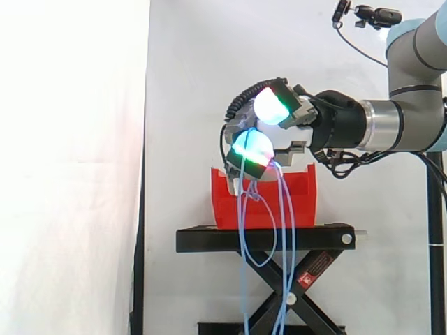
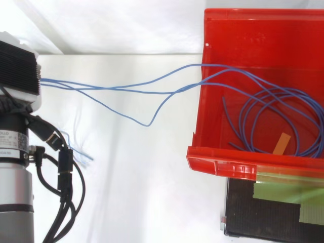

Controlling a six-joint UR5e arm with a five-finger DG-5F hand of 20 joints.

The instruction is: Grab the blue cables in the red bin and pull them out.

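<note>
In the side view my hand (image 1: 302, 120) hovers just above the red bin (image 1: 229, 204), fingers curled with glowing pads (image 1: 271, 106). It is shut on the blue cables (image 1: 283, 223), which hang from it in long loops down past the bin's front and the stand. From above, the cables (image 2: 126, 91) stretch leftward over the wall of the red bin (image 2: 223, 164) to my hand (image 2: 17, 66) at the left edge. Several coils still lie inside the bin, on its right side.
The bin sits on a black scissor stand (image 1: 265, 239), whose top (image 2: 263, 217) carries green tape. A small orange strip (image 2: 282, 143) lies among the coils in the bin. A white curtain hangs behind.
</note>
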